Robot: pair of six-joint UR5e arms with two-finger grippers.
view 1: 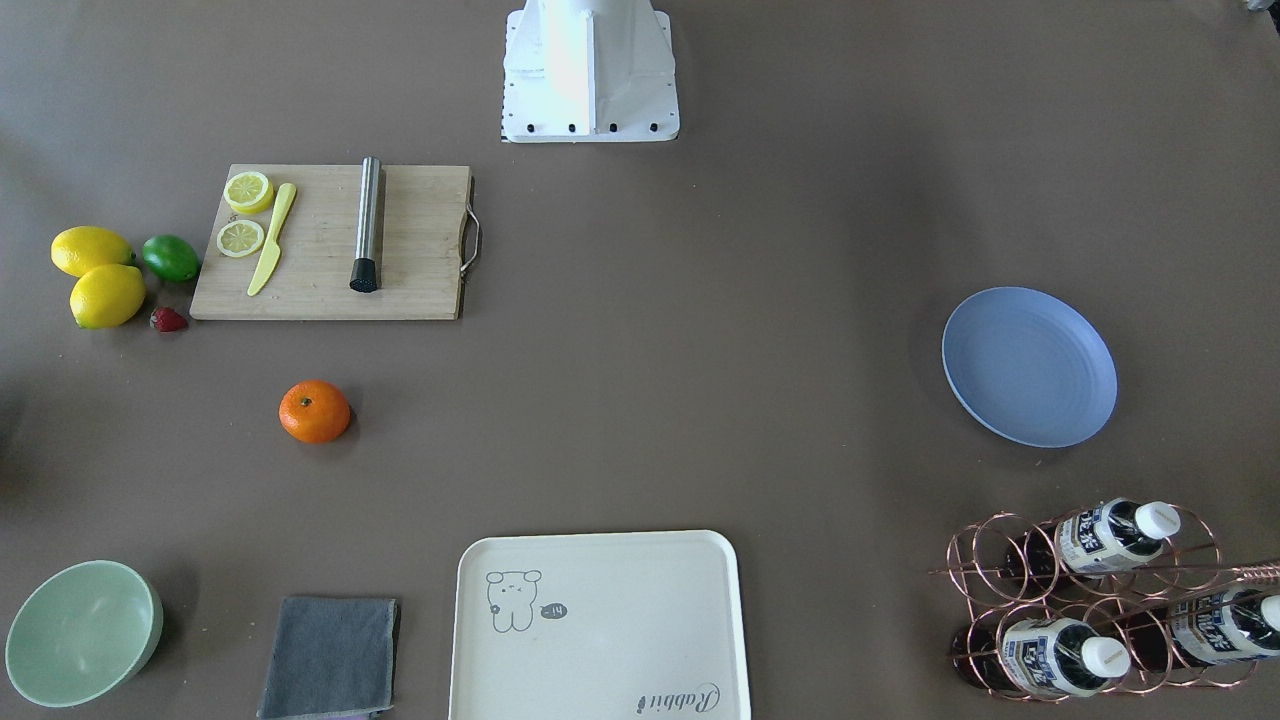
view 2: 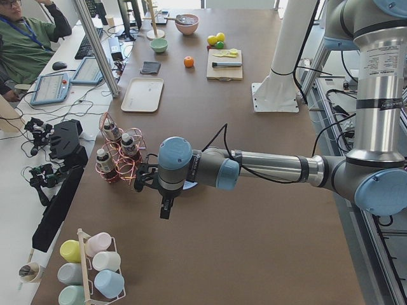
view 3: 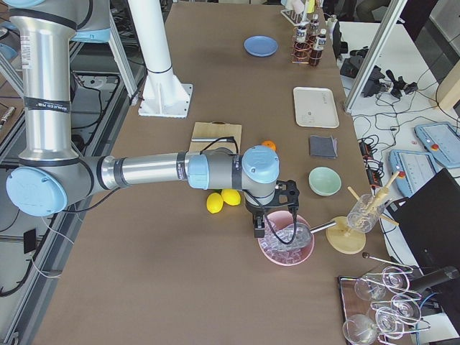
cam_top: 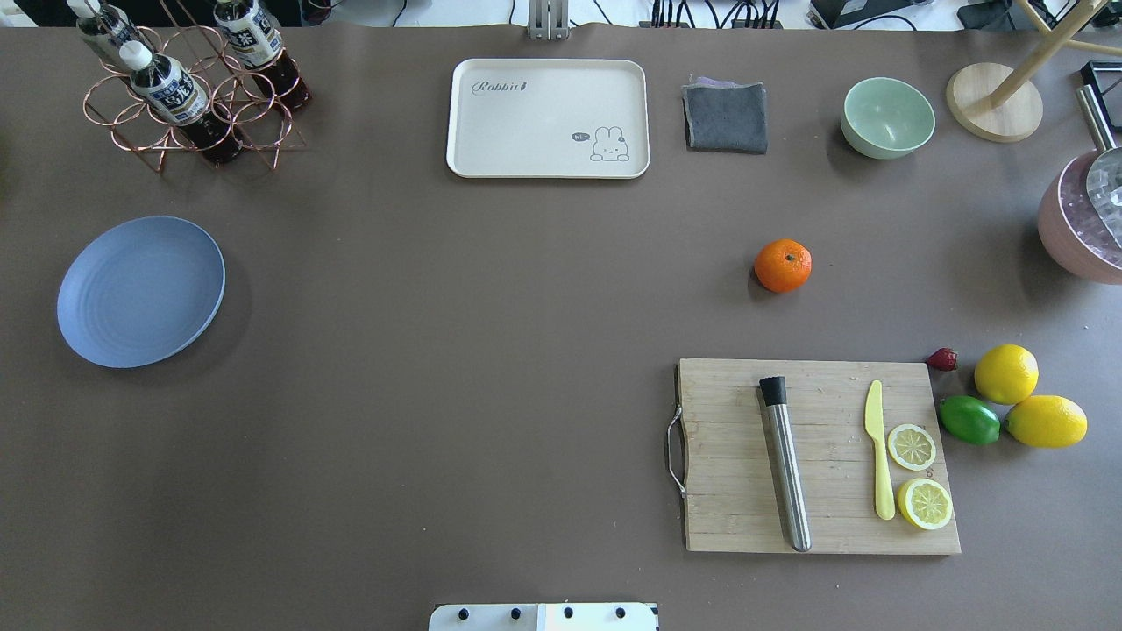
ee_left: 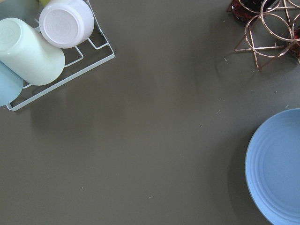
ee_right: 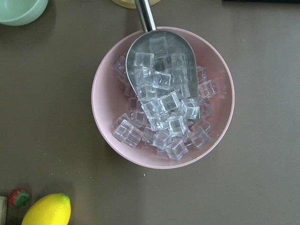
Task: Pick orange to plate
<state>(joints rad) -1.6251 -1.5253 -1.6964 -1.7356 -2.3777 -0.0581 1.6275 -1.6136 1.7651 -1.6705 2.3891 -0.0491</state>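
Note:
The orange [view 1: 315,411] [cam_top: 783,265] lies alone on the brown table between the cutting board and the grey cloth. The light-blue plate [view 1: 1029,366] [cam_top: 140,291] rests far across the table, beside the bottle rack, and its edge shows in the left wrist view [ee_left: 276,168]. My left gripper [view 2: 164,203] hangs over the table just beside the plate. My right gripper [view 3: 259,228] hovers above a pink bowl of ice, well away from the orange [view 3: 269,145]. Both grippers show only in the side views, so I cannot tell whether either is open or shut.
A wooden cutting board [cam_top: 820,456] carries a steel muddler, a yellow knife and lemon slices. Two lemons [cam_top: 1006,373], a lime [cam_top: 969,420] and a strawberry lie beside it. A cream tray [cam_top: 548,117], grey cloth [cam_top: 725,116], mint bowl [cam_top: 887,116], pink ice bowl [ee_right: 161,96] and copper bottle rack [cam_top: 188,88] line the far edge.

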